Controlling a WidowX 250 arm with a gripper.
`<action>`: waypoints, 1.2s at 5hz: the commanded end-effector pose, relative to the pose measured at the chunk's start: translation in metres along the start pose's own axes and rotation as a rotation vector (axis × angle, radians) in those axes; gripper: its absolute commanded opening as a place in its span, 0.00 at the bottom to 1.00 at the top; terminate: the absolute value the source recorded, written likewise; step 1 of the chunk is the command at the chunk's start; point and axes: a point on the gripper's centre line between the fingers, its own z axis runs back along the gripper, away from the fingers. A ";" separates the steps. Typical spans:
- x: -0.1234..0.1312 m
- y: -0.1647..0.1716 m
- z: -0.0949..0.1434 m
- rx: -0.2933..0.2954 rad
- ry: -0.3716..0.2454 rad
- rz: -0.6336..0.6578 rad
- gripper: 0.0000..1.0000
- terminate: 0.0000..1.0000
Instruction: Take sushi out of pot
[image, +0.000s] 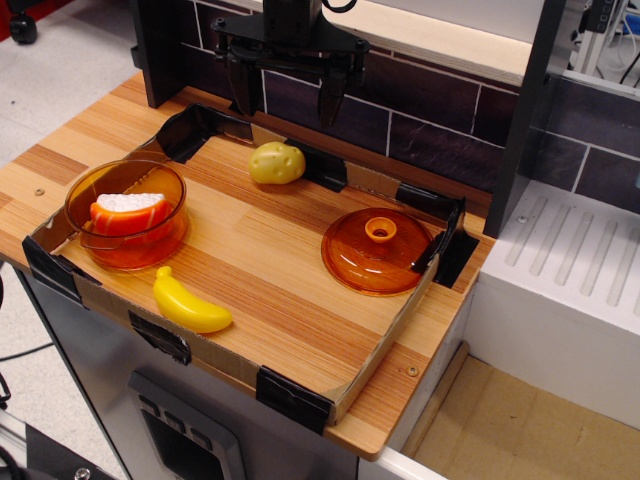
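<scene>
The sushi (129, 212), orange-red with a white rice part, lies inside the transparent orange pot (128, 247) at the left of the wooden tray. My gripper (286, 103) hangs open and empty at the back, above the tray's far edge, just behind the yellow potato and far from the pot.
A yellow potato (276, 162) sits near the back edge. A yellow banana (190, 302) lies in front of the pot. A flat orange lid with a knob (378, 250) rests at the right. A low cardboard rim (385, 340) borders the tray. A white dish rack (575, 250) stands to the right.
</scene>
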 end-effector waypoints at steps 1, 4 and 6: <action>0.000 0.000 0.000 0.000 0.000 0.000 1.00 0.00; 0.017 0.035 0.011 -0.050 0.024 -0.607 1.00 0.00; 0.025 0.094 0.019 -0.178 0.173 -1.012 1.00 0.00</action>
